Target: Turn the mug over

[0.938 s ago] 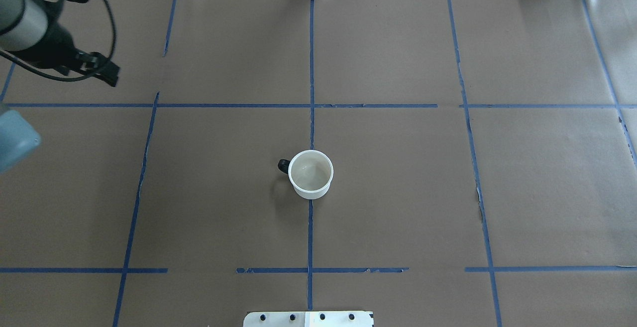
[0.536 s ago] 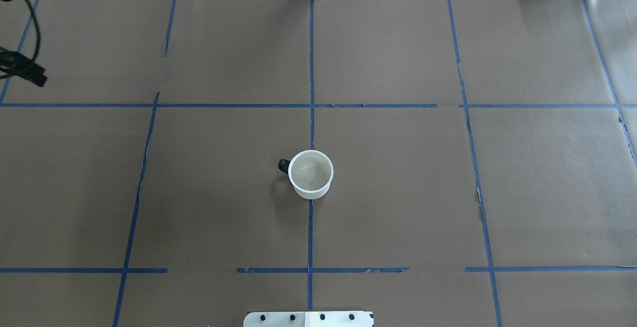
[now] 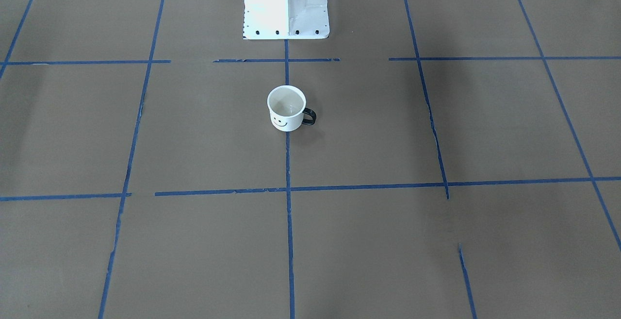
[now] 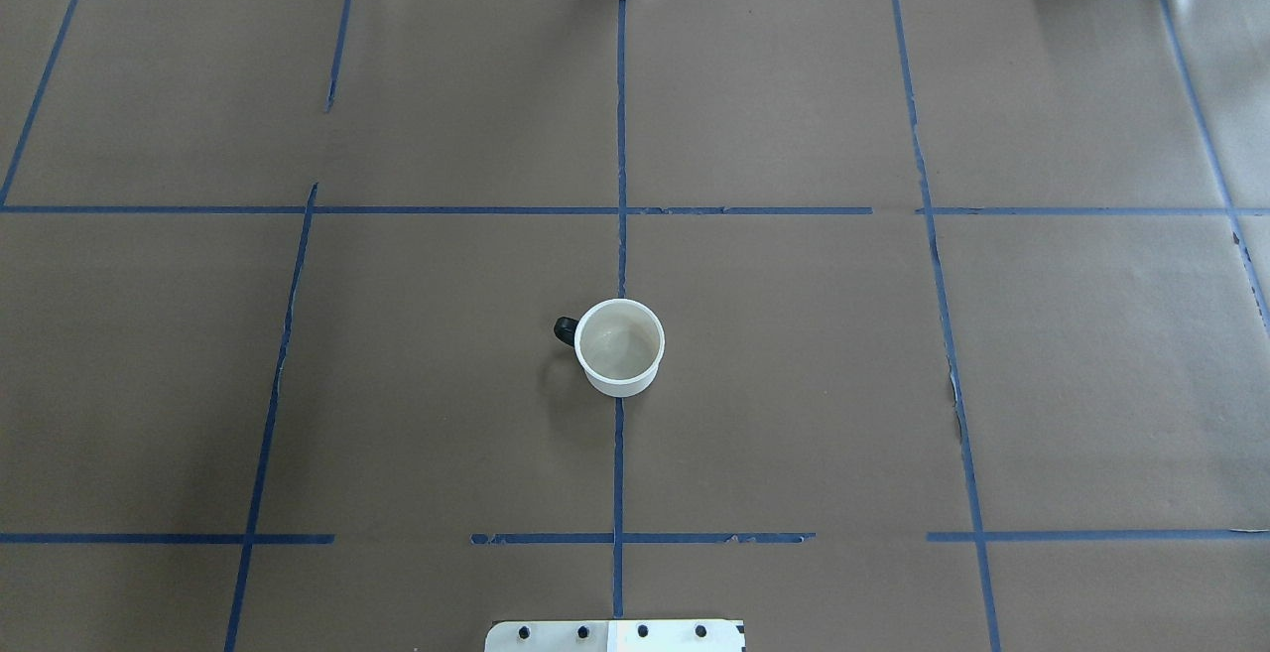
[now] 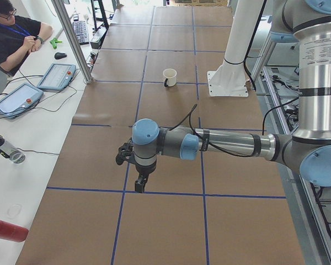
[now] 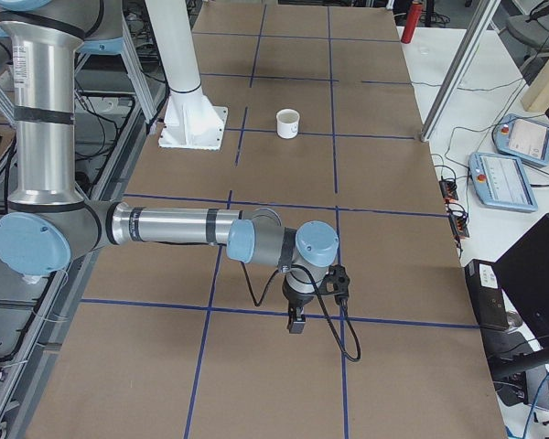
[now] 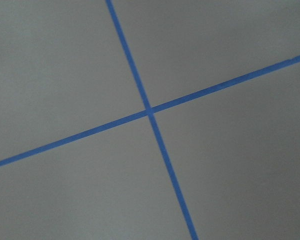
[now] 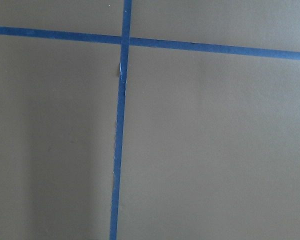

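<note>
Overhead exterior: mug (image 4: 619, 346) stands upright, mouth up, inside pale and bare. It sits on the centre blue tape line (image 4: 620, 136) of the brown paper-covered table (image 4: 794, 384), closer to the robot's side than to the far edge. The dark loop handle (image 4: 565, 328) points to the robot's left. Exterior front-facing: the black smiley face (image 3: 279, 122) is turned toward the operators' side, and the white robot pedestal (image 3: 286, 3) stands behind the mug, apart from it. Exterior left: the near arm lies stretched low along the table, and the left gripper (image 5: 140, 185) points down over a tape line, well apart from the mug. Whether its jaws are released or clenched I cannot tell from this view alone. Exterior right: the right gripper (image 6: 296, 323) hangs likewise over tape at the opposite end, well apart from the mug, and its jaw state cannot be told either. Both wrist views show only brown paper and a tape crossing.
</note>
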